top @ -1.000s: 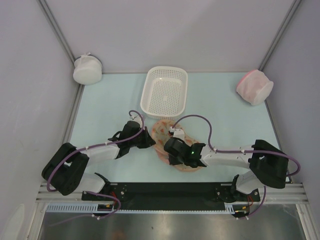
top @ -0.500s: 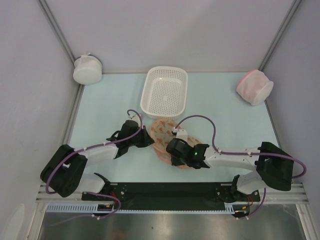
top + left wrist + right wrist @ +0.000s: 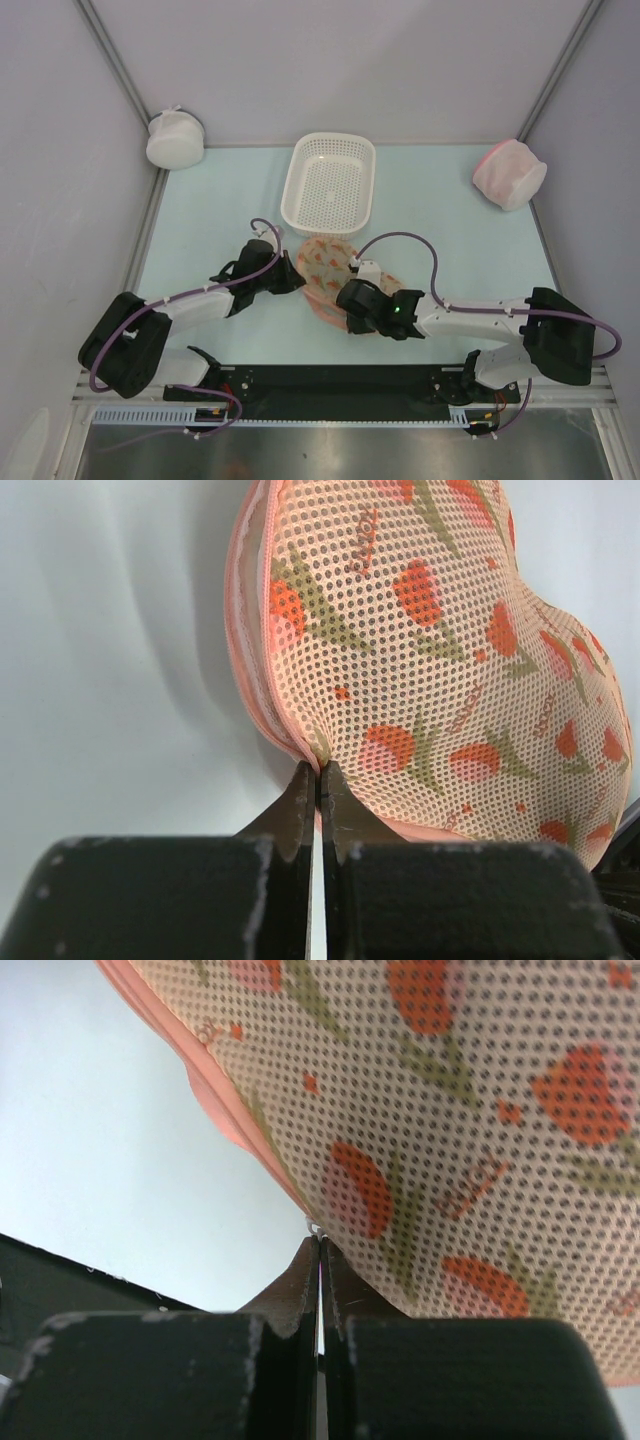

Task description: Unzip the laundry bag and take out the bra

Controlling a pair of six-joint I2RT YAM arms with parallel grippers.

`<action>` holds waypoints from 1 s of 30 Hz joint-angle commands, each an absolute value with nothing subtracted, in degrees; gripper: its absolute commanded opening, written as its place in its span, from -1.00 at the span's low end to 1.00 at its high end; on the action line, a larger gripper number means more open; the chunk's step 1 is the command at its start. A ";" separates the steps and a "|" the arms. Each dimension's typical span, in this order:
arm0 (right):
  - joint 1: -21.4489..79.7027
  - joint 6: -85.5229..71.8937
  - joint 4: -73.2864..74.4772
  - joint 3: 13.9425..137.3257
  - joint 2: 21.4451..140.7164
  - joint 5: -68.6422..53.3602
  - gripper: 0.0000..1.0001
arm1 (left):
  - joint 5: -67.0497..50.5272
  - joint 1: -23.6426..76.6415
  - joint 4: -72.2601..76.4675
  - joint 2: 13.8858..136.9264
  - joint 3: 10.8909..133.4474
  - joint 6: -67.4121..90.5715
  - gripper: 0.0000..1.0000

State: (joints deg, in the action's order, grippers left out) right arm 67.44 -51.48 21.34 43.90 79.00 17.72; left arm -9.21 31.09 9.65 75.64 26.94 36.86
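The laundry bag [image 3: 322,262], beige mesh with orange-red and green print and pink edging, lies on the table just in front of the basket. My left gripper [image 3: 299,283] is shut, pinching the bag's pink edge [image 3: 300,742] at its left side; its tips [image 3: 319,770] meet on the fabric. My right gripper [image 3: 345,302] is shut at the bag's near edge, its tips [image 3: 319,1239] closed on a small white zipper pull [image 3: 314,1227]. The bag's printed mesh [image 3: 470,1110] fills the upper right of the right wrist view. The bra is hidden.
A white perforated basket [image 3: 330,182] stands behind the bag. A round white mesh pouch [image 3: 174,138] sits in the back left corner, a pink-and-white one [image 3: 510,172] at the back right. The black mounting rail [image 3: 330,380] runs along the near edge.
The right arm has drawn back to the right and its wrist has shifted slightly right along the bag's near edge. The left gripper has edged a little to the left. Both stay shut.
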 commanded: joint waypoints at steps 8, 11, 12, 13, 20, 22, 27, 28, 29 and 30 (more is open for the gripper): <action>68.20 -53.35 29.71 42.36 75.15 20.04 -1.00 | -4.31 28.74 9.58 74.00 26.37 33.84 -1.00; 68.20 -53.88 30.59 42.01 74.53 20.13 -1.00 | -4.31 28.48 9.58 74.00 26.37 33.84 -1.00; 68.20 -54.14 30.85 42.01 74.36 20.13 -1.00 | -4.31 28.39 9.58 74.00 26.37 33.75 -1.00; 68.20 -54.23 31.28 41.84 74.09 20.13 -1.00 | -4.39 28.39 9.58 74.09 26.37 33.75 -0.99; 68.38 -55.11 32.87 40.96 72.42 20.22 -1.00 | -4.48 27.95 9.49 74.18 26.28 33.40 -1.00; 68.38 -55.37 33.31 40.87 72.16 20.22 -1.00 | -4.48 27.95 9.49 74.18 26.28 33.31 -1.00; 68.64 -55.90 34.36 40.43 71.37 20.30 -1.00 | -4.57 27.77 9.67 74.53 26.45 33.22 -1.00; 68.64 -55.99 34.45 40.26 71.19 20.30 -1.00 | -4.57 27.69 9.58 74.53 26.54 33.05 -1.00; 68.64 -56.07 34.54 40.17 71.19 20.30 -1.00 | -4.57 27.69 9.67 74.53 26.54 33.05 -1.00; 68.64 -56.25 34.63 40.08 71.10 20.30 -1.00 | -4.57 27.60 9.67 74.62 26.54 33.05 -1.00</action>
State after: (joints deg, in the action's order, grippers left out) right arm 68.29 -55.27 29.95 41.01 72.62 18.26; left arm -8.93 29.28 9.19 75.35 26.63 35.48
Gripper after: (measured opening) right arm 0.009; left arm 0.011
